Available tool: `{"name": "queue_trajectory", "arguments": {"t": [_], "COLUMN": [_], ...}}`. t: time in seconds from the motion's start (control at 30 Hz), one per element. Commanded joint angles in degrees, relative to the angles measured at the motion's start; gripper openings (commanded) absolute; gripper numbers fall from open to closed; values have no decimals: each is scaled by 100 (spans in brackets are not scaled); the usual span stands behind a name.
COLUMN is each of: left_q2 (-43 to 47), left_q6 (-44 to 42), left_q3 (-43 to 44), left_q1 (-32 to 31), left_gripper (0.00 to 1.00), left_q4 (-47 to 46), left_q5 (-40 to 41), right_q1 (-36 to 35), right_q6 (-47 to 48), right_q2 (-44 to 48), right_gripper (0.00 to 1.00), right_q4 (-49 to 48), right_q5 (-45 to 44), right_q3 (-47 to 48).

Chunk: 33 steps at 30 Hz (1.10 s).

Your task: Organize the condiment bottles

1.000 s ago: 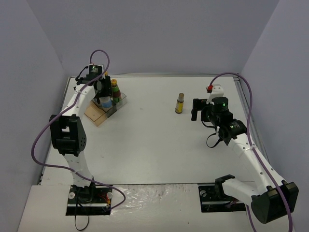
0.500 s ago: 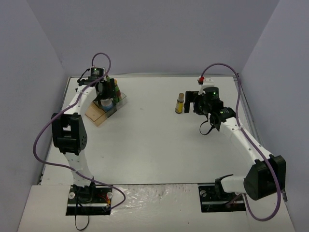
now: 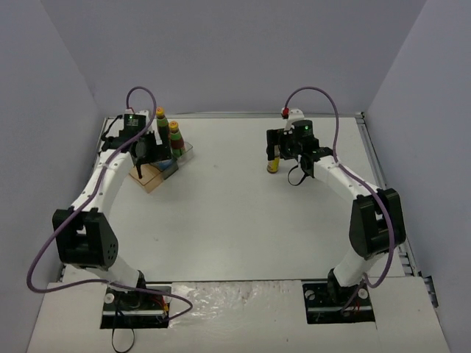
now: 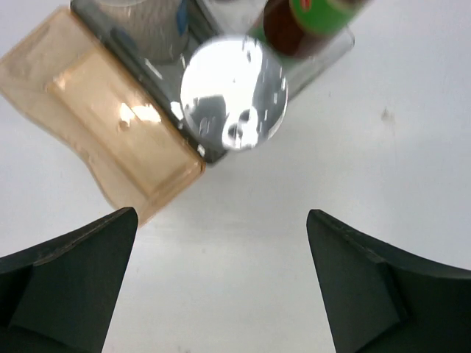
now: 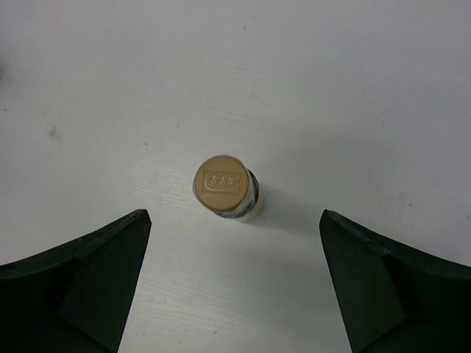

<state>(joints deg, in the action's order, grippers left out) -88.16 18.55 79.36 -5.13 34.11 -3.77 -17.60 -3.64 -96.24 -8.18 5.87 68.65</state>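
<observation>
Left gripper (image 4: 222, 215) spread wide above silver-lidded jar (image 4: 233, 92) in tray (image 4: 110, 140); right gripper (image 5: 234, 215) spread, empty, over standing brown-capped bottle (image 5: 222, 182).

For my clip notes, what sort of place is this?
Likely a robot lab booth: plain walls round a white table, left arm and right arm bolted at its near edge.

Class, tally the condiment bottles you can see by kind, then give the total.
Yellow-capped, green-necked sauce bottles: 2
Pale jars, one with a shiny silver lid, one cut off at the frame edge: 2
Slim brown-capped yellowish bottle: 1
Total in view: 5
</observation>
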Motion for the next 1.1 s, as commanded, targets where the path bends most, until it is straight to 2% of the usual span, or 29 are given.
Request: {"name": "queue_trajectory", "arguments": {"t": [0.0, 0.1, 0.23, 0.33, 0.43, 0.5, 0.63, 0.83, 0.93, 1.07], "left_q2": [1108, 1797, 2592, 3065, 3491, 3631, 3699, 3664, 3705, 3786], "left_q6": [-27, -140, -185, -247, -287, -310, -340, -362, -367, -338], "left_q3": [-787, -1512, -2345, -2778, -3082, -3238, -3332, -3368, -3375, -3380], "left_q1": [-6, -23, -38, -41, -50, -56, -66, -92, -133, -229], "left_gripper": [97, 97, 97, 97, 97, 97, 97, 97, 97, 97], "left_q4": [-140, -274, -472, -604, -778, -910, -1104, -1287, -1294, -1312], "left_q5": [-213, -369, -537, -620, -740, -815, -959, -1095, -1173, -1219], "right_q1": [-82, -112, -147, -322, -575, -833, -1443, -2341, -2743, -3109], "right_q6": [347, 485, 589, 699, 728, 734, 622, 632, 611, 611], "right_q2": [-492, -728, -785, -715, -565, -445, -255, -344, -469, -693], "right_gripper": [83, 71, 49, 24, 10, 4, 0, 0, 2, 10], "right_q4": [-718, -848, -924, -947, -928, -968, -1095, -1142, -1281, -1275], "right_q5": [60, 82, 221, 283, 297, 280, 403, 442, 436, 353], "right_q3": [469, 551, 502, 401, 301, 187, -49, -26, -22, 47]}}
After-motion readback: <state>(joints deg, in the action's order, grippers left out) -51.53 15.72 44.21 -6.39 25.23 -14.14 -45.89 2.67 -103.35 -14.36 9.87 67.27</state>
